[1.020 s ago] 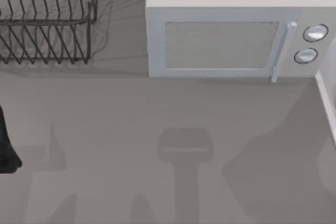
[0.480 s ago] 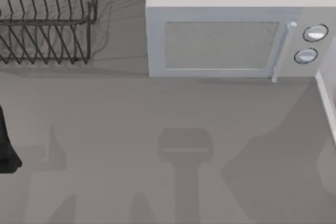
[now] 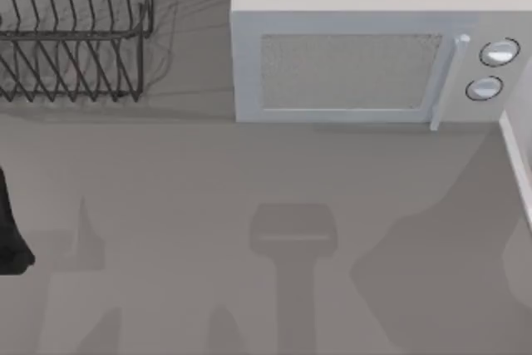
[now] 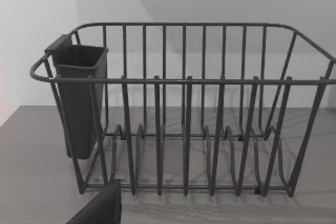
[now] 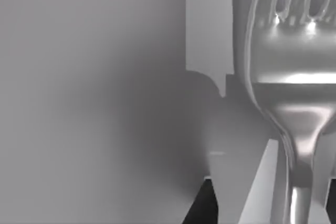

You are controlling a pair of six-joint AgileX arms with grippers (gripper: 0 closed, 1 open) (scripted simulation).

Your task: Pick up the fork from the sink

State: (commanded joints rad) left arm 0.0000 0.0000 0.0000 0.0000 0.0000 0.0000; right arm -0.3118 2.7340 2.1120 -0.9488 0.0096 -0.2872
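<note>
Filling the right wrist view at very close range was the fork (image 5: pixel 294 93), its shiny bowl and tine roots upright directly ahead of the right claw, the neck narrowing downward toward it; whether that claw was clenched on the fork I could not tell. Farther off behind the fork stood pale grey surfaces. Ahead of the left arm (image 3: pixel 10 230), parked at the table's left edge, stood a dark wire dish rack (image 4: pixel 184 129) with a cutlery cup (image 4: pixel 79 98) hung on one end. Beyond, a white microwave (image 3: pixel 366 47) sat at the table's back.
</note>
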